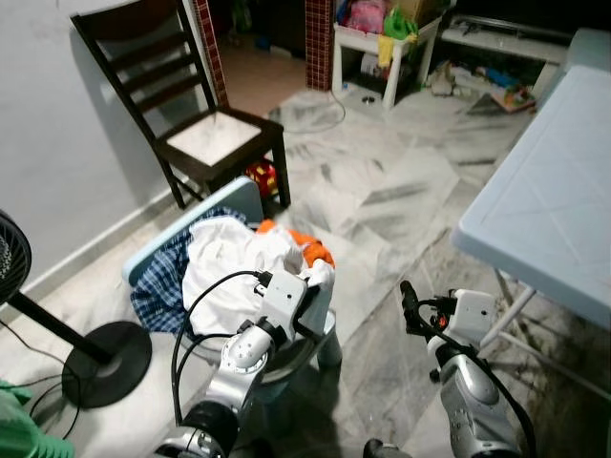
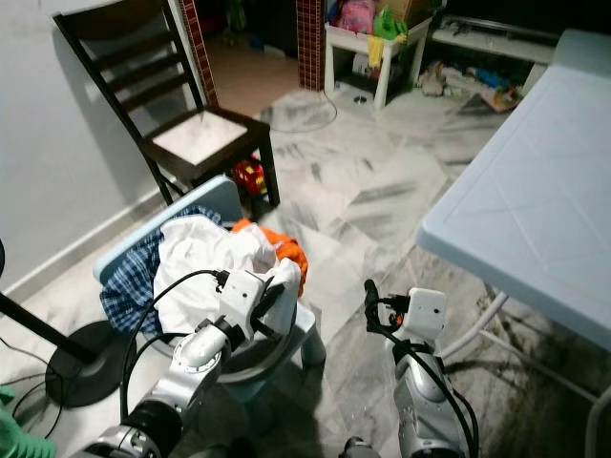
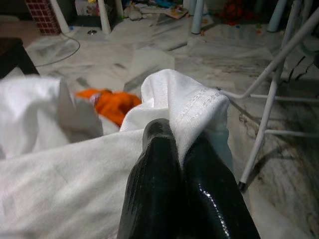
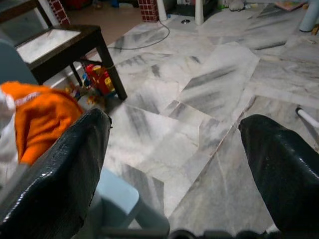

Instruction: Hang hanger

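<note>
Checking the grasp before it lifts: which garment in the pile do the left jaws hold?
The white garment: the left gripper has its jaws shut on a fold of it. The orange one and the blue plaid one lie apart, untouched.

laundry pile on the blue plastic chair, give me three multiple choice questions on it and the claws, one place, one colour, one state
1. Where does the pile of clothes lie?
A. on the dark wooden chair
B. on the light blue plastic chair
C. on the pale folding table

2. What colour is the garment between the white cloth and the marble floor side of the pile?
A. orange
B. green
C. black

3. How is the left claw?
A. open above the floor
B. shut on the white cloth
C. resting on the table

Answers:
1 B: the pile sits on the light blue plastic chair, in front of the dark wooden chair.
2 A: an orange garment shows at the pile's edge.
3 B: the left claw has its fingers closed together with the white cloth folded over their tips; the right claw hangs open over the marble floor.
</note>
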{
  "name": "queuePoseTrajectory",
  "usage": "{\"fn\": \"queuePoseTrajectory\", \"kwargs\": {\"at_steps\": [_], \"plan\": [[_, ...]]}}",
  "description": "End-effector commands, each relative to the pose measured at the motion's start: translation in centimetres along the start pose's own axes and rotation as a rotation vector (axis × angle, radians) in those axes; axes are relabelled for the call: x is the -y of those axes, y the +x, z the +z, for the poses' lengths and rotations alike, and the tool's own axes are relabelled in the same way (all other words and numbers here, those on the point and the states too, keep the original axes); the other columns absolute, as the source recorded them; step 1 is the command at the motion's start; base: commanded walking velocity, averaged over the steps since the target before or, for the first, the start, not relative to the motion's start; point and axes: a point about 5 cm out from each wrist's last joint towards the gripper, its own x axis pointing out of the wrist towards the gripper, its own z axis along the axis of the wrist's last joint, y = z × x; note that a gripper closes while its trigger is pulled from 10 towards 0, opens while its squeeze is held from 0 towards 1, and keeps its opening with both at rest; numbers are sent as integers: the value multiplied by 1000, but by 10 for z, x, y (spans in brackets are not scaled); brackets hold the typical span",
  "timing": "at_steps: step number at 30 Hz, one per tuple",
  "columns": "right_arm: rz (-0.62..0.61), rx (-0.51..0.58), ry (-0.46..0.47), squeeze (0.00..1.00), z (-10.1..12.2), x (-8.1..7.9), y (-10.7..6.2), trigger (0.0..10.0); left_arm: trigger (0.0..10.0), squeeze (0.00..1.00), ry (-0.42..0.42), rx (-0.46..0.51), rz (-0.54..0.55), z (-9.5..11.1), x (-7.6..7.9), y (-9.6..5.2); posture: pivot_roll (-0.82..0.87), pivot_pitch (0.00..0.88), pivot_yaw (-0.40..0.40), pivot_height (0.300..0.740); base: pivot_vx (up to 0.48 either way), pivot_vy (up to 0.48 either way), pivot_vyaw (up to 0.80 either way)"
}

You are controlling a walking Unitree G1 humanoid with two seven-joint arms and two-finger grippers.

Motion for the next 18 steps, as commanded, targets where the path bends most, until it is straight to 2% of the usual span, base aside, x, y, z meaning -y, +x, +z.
{"fn": "queuePoseTrajectory", "kwargs": {"at_steps": [1,18], "plan": [[-7,13,-1,0,2,0,-1,10000,10000,0,7,-23,1,-3,0,0,-211,136,79,740,-274,0,0],[-32,4,-18,0,-1,5,-4,10000,10000,0,5,-41,-16,-7,0,-2,-212,151,88,740,-263,0,0]]}}
